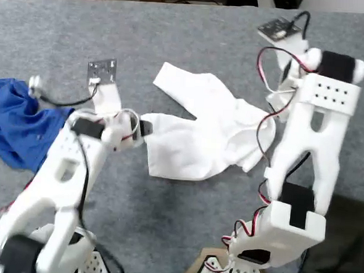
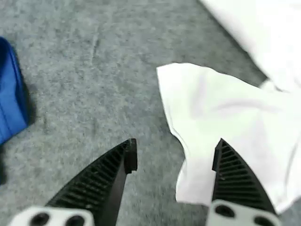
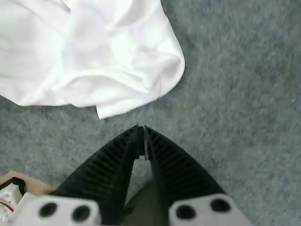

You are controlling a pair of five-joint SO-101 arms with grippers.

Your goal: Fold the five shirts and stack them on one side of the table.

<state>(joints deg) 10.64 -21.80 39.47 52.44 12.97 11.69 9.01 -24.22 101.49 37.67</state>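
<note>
Though partly gathered on itself, the white shirt point(image 1: 194, 137) is the item in hand. It lies mid-table between the two arms, with one sleeve thrown toward the far edge and the body bunched in soft folds on the right arm's side.

Handling, judged: light and limp, with no stiffness. It will sag from any single pinch and may drag on the napped table rather than slide. It is not fragile. Thin layers could slip out of a shallow pinch, or come up two at a time.

Hold, judged: a free hem or corner lying flat, taken deep. The squared corner nearest the left gripper looks best. A matching hold on the far side would keep a fold even.

Left gripper point(image 2: 176, 143): jaws wide, empty, set astride that corner. One finger is over cloth, the other over bare table. Whether it touches the shirt cannot be told.

Right gripper point(image 3: 142, 132): fingers closed together, holding nothing, over bare table just off the shirt's bunched edge.

Blue shirt point(image 1: 13, 120): heaped unfolded on the left arm's side, apart from the white one.

Dark cloth point(image 1: 345, 239): near corner on the right arm's side, partly behind that arm. Whether it is folded cannot be told.

Table point(image 1: 176, 25): grey, the one bearer of all three pieces.
</note>
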